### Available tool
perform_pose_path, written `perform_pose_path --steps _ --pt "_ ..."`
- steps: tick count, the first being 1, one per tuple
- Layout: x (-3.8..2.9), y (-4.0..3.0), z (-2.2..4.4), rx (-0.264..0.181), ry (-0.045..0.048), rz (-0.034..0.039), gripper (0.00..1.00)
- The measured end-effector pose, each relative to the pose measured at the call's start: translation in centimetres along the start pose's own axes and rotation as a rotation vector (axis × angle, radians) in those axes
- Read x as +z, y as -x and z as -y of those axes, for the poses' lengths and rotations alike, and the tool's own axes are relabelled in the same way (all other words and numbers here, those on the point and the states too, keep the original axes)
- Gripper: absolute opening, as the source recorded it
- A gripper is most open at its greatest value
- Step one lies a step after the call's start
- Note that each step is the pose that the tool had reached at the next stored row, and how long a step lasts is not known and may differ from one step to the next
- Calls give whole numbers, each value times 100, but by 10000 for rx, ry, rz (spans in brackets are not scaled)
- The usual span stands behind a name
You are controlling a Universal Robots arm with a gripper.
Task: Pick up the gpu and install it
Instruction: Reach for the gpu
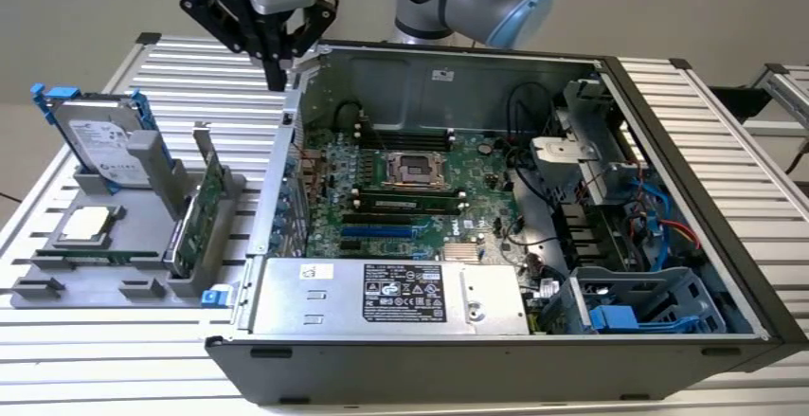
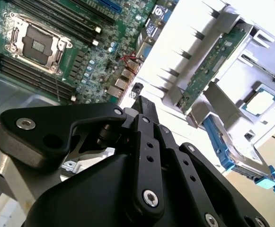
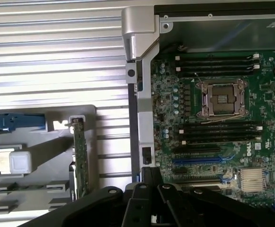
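Bright even light, soft shadows inside case, tray glared white in the second wrist view

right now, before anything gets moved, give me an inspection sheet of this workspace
surface: slatted metal table carrying an open computer case and, at the exterior view's left, a grey holder
job's things: gpu stands on edge in the holder, not held; motherboard lies exposed in the case
clutter: hard drive with blue rails and a processor chip, both in the same holder
pincer: pincer shut, holding nothing, above the case's far corner on the holder's side
cables: blue and red cables inside the case, at the exterior view's right
surroundings: plain wall behind; grey and blue robot arm joints behind the case, a metal frame at the exterior view's right edge
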State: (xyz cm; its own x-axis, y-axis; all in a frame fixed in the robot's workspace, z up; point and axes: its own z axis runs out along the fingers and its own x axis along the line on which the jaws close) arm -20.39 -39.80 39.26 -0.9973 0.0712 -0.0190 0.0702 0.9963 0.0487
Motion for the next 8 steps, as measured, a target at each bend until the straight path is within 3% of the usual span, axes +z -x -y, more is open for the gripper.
perform_pose_path --steps 8 --pt "-2 -108 8 0 0 0 0"
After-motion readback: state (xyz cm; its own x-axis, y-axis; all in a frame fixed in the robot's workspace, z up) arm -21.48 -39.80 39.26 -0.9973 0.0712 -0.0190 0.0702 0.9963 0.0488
